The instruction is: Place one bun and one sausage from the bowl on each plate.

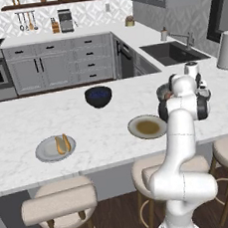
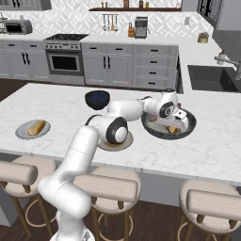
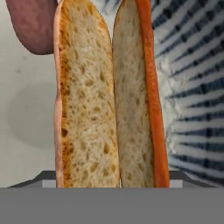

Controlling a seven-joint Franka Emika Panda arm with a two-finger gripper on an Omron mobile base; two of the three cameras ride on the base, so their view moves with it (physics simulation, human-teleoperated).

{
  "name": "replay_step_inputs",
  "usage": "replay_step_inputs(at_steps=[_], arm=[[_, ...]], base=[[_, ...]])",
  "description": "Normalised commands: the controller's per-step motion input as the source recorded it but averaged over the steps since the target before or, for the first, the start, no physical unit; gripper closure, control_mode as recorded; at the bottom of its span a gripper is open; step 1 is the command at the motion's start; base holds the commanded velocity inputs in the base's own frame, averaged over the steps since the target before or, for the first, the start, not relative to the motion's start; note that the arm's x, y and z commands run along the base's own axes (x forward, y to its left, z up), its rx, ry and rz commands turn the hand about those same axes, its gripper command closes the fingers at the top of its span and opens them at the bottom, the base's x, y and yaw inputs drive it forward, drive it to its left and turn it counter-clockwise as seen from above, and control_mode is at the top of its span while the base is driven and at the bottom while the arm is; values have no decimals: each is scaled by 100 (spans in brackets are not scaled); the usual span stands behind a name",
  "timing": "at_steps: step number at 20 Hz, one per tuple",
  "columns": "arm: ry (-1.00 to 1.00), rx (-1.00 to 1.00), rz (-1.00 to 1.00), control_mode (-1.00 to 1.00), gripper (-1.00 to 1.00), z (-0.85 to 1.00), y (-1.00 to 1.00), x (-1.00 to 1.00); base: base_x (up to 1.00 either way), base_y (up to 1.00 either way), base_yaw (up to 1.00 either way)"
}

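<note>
**Claw low in the big bowl, over a split bun**

The white arm reaches across the marble table (image 2: 52,101) and bends down so that the claw (image 2: 177,116) sits inside the wide grey bowl (image 2: 184,131), toward the 5 o'clock part of its basin in the right base view. In the left base view the bowl (image 1: 161,91) is mostly covered by the arm's wrist; just a sliver of rim peeks out at the wrist's 9 o'clock.

From the hand view, a bun (image 3: 109,96) split lengthwise runs from 12 o'clock to 6 o'clock, its two crumb faces up and its brown crust along both outer edges. A pinkish sausage (image 3: 33,24) lies at the bun's 11 o'clock, its end just beside the crust. The bowl's pale floor shows at 9 o'clock and its ribbed, striped wall at 3 o'clock. The fingertips are not distinguishable there, so I cannot tell whether the claw is spread or pinching the bun.

The plate with the brownish-tan centre (image 1: 147,126) lies bare on the table near the bowl, at the bowl's 7 o'clock in the left base view. The light grey plate (image 1: 44,153) sits well apart at the table's 9 o'clock side and already carries a bun. A small dark bowl (image 1: 98,96) stands at 12 o'clock between the two plates. Padded stools (image 1: 58,202) line the table's near edge.
</note>
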Motion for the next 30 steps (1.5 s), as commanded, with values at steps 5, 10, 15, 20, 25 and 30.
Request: replay_step_inputs(at_steps=[5, 10, 15, 20, 25, 30], arm=[[-25, 3, 0, -100, 100, 94, 52, -93], [-18, 0, 2, -100, 100, 87, 96, -100], [-3, 0, 5, -100, 100, 30, 100, -100], [-1, 0, 2, -100, 100, 5, 100, -69], [2, 1, 0, -100, 100, -3, 100, 8], [12, 11, -1, -100, 100, -42, 100, 39]], base=[[0, 0, 0], [0, 0, 0], [0, 0, 0], [0, 0, 0], [0, 0, 0], [0, 0, 0]])
